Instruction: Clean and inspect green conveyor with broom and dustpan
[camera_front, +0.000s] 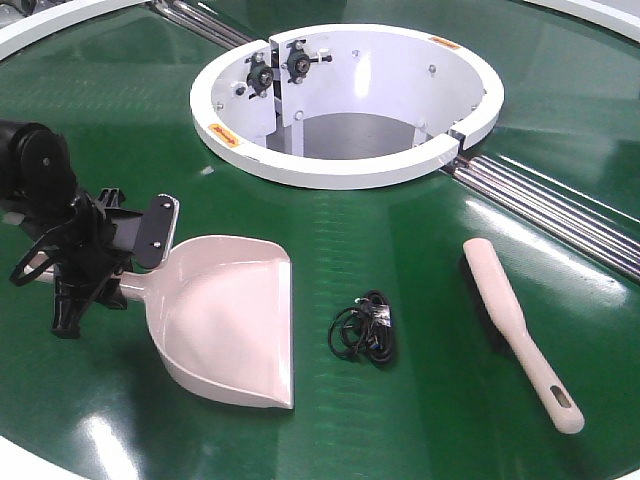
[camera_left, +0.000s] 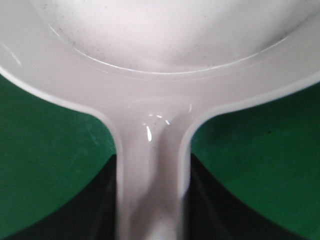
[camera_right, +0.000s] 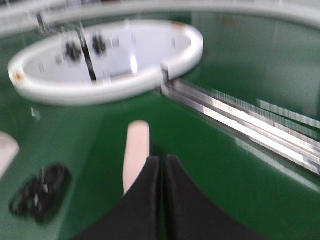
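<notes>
The pale dustpan lies flat on the green conveyor, its mouth toward the right. My left gripper is shut on its thin handle; in the left wrist view the dark fingers flank that handle below the scoop. The beige broom lies loose at the right, handle toward the front edge. My right gripper does not show in the front view. It hovers shut and holding nothing, well short of the broom.
A tangle of black cable lies on the belt between dustpan and broom. The white ring housing stands behind, with metal rails running off to its right. The white rim marks the front-left edge.
</notes>
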